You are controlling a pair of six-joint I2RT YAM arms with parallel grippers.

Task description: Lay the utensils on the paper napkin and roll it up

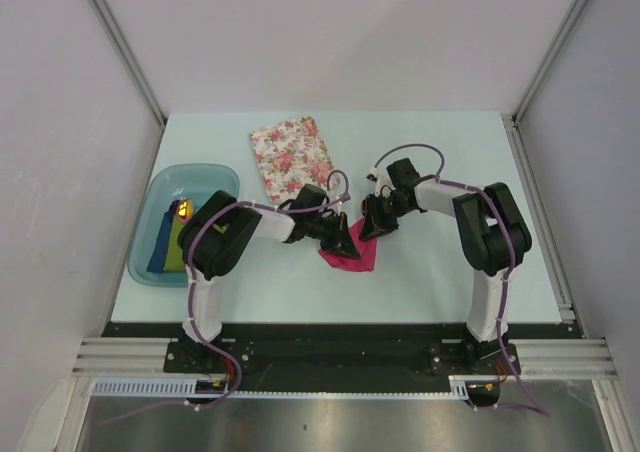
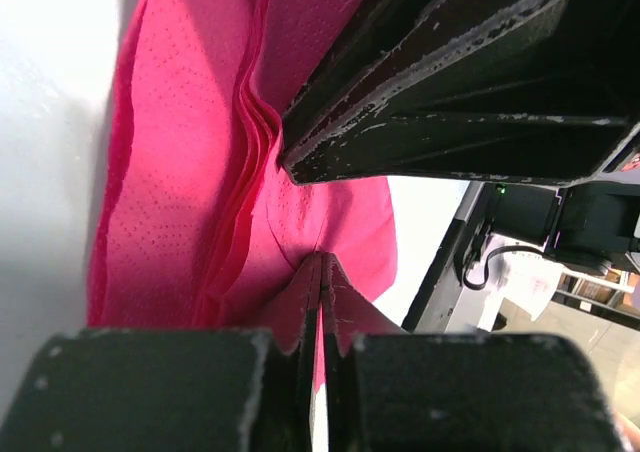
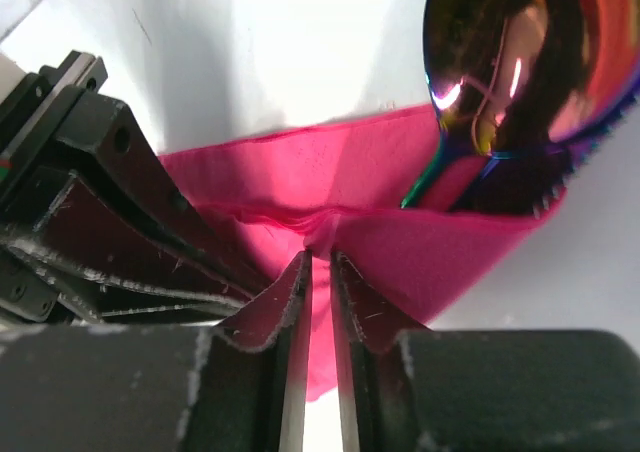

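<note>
The magenta paper napkin (image 1: 352,256) lies folded over at the table's middle, between both grippers. My left gripper (image 2: 322,264) is shut on a pinch of one napkin layer (image 2: 180,172). Facing it, my right gripper (image 3: 320,256) is shut on a raised fold of the napkin (image 3: 440,247). A spoon (image 3: 520,62) with a shiny, iridescent bowl rests on the napkin, its slim neck (image 3: 428,177) running down behind the fold. A serrated blade shows under its bowl; the rest of the utensils is hidden by the paper. In the top view the two grippers (image 1: 345,238) (image 1: 376,222) nearly touch over the napkin.
A white floral napkin (image 1: 292,156) lies behind the left arm. A blue tub (image 1: 160,197) at the left holds green and blue rolled napkins (image 1: 168,240). Grey walls stand on both sides of the pale table (image 1: 440,272).
</note>
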